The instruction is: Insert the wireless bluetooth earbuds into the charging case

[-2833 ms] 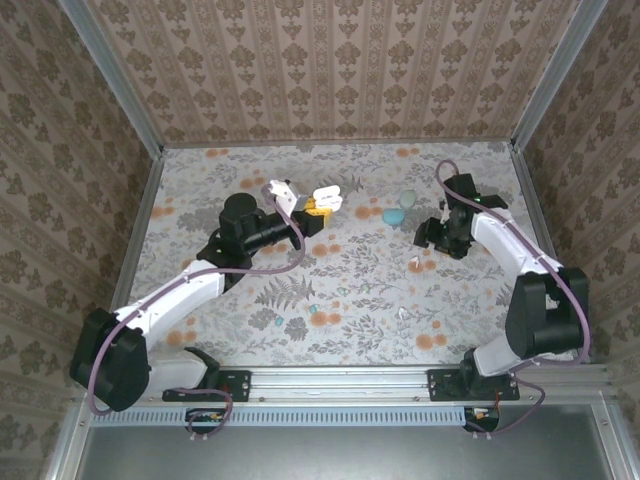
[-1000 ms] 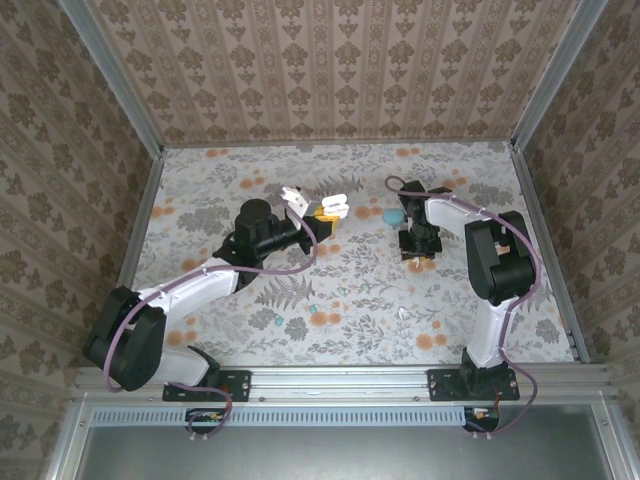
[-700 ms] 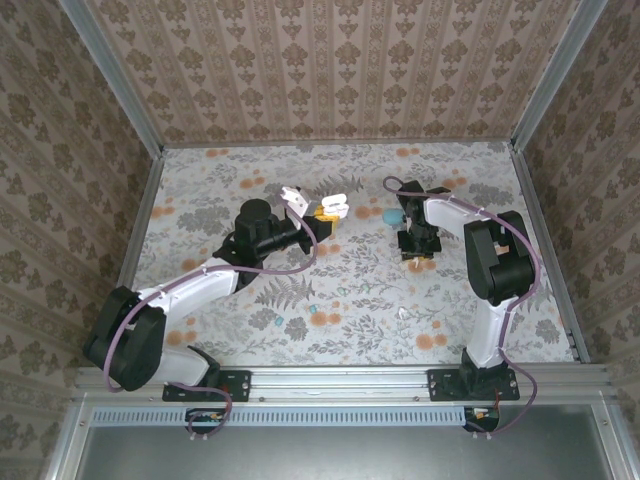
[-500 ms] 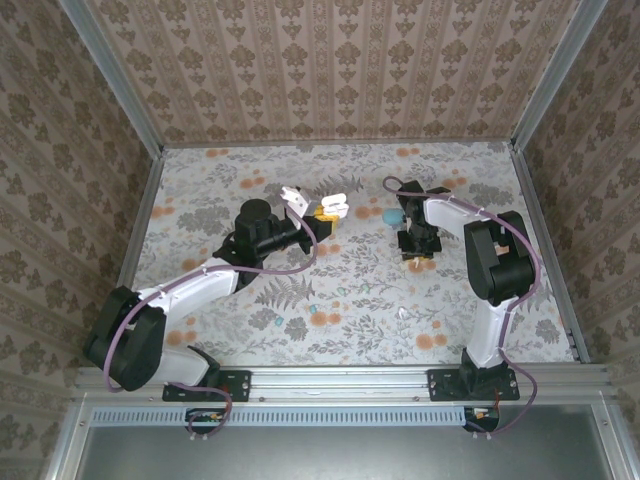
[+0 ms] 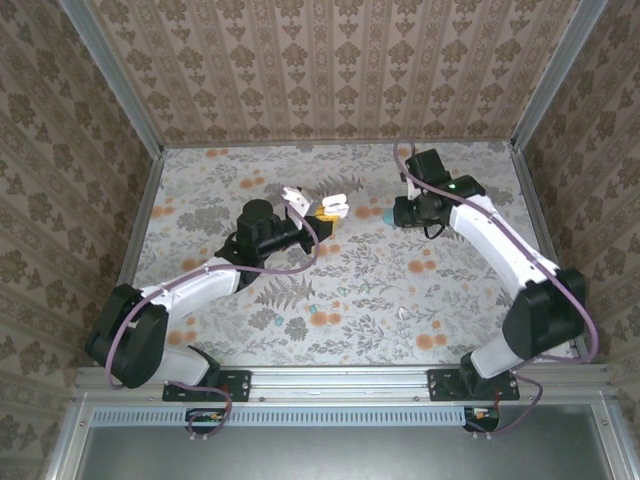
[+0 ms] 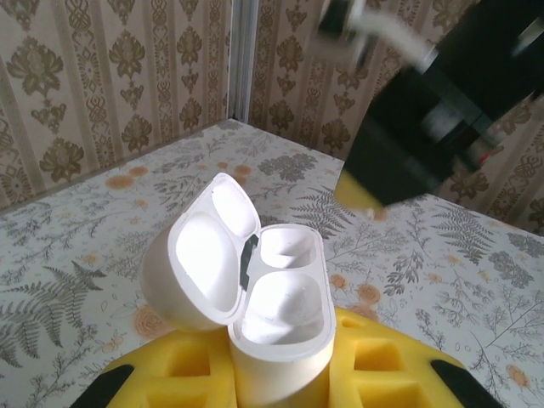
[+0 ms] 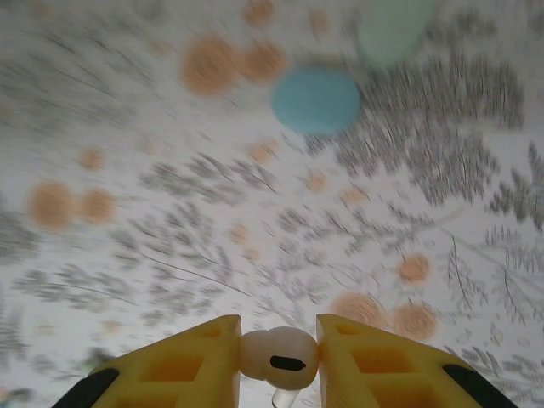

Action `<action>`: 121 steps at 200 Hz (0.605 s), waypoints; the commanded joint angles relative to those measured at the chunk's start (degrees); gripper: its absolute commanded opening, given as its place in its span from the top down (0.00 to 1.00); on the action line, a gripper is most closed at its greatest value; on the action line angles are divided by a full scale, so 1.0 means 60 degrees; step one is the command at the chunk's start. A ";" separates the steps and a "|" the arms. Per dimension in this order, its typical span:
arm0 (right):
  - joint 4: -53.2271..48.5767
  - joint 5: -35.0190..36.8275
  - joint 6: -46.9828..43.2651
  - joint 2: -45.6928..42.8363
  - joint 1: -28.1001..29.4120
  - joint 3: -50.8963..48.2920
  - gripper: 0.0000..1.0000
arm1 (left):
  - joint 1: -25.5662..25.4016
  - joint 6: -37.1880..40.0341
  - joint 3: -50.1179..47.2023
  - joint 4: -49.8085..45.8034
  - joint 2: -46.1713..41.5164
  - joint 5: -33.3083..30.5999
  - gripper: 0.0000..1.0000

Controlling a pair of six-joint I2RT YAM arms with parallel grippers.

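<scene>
The white charging case (image 6: 279, 316) stands upright between the yellow fingers (image 6: 387, 361) of my left gripper (image 6: 276, 374), which is shut on it. Its lid (image 6: 197, 265) is flipped open to the left and both wells are bare. From above, the charging case (image 5: 333, 203) is held over the table's back middle by the left gripper (image 5: 322, 211). My right gripper (image 7: 279, 364) is shut on a white earbud (image 7: 279, 357) and hangs above the table. In the top view the right gripper (image 5: 398, 212) is a short way right of the case.
A blue pebble-like case (image 7: 316, 100) and a pale green one (image 7: 393, 30) lie on the floral table below the right gripper. A small teal bud (image 5: 282, 323) and a white one (image 5: 404, 313) lie near the front. Patterned walls (image 5: 330, 70) close in the table.
The right gripper closed on a white earbud on the table, then lifted it and swung back and left toward the held case. The left arm lowered a little.
</scene>
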 commanded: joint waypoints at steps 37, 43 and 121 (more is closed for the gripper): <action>0.2242 -0.0207 -0.0217 -0.1760 0.1408 0.0375 0.71 | -0.0042 -0.0260 0.0482 0.0632 0.0309 0.0375 0.79; 0.2395 -0.0218 -0.0245 -0.1774 0.1516 0.0389 0.71 | -0.0042 -0.0279 0.0478 0.0692 0.0320 0.0427 0.79; 0.3302 -0.0474 -0.0281 -0.1114 0.2390 0.0657 0.70 | -0.0113 -0.0283 0.0547 0.0818 0.0237 0.0860 0.79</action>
